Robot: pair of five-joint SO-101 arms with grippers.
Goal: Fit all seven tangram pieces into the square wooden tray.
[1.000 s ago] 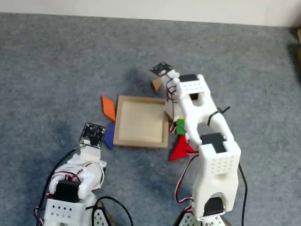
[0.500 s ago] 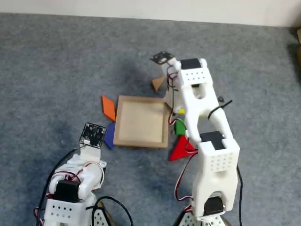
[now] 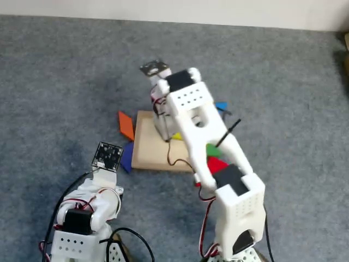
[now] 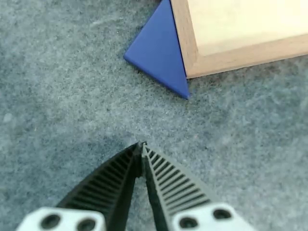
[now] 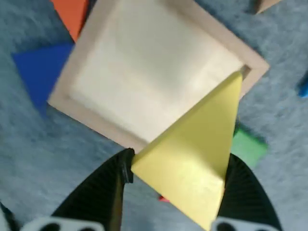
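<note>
The right gripper (image 5: 179, 166) is clenched on a large yellow triangular tangram piece (image 5: 197, 139) and holds it tilted above the square wooden tray (image 5: 91, 122), whose floor is bare. No piece lies in the tray yet.

The step in hand appears to be seating this first triangle. To do it well, the piece likely needs levelling first. Its square corner should then go down into a tray corner, with both short sides flush against the rim, so that room is left for the others. The grip should loosen only once the triangle lies flat, because an edge caught on the rim could leave it propped up.

The left gripper (image 4: 143, 147) is pressed closed with nothing in it. It hovers over the grey carpet (image 4: 57, 96) near a blue triangular piece (image 4: 161, 53), which touches the tray's outer edge. An orange parallelogram piece (image 3: 126, 125) lies just beside the tray.
</note>
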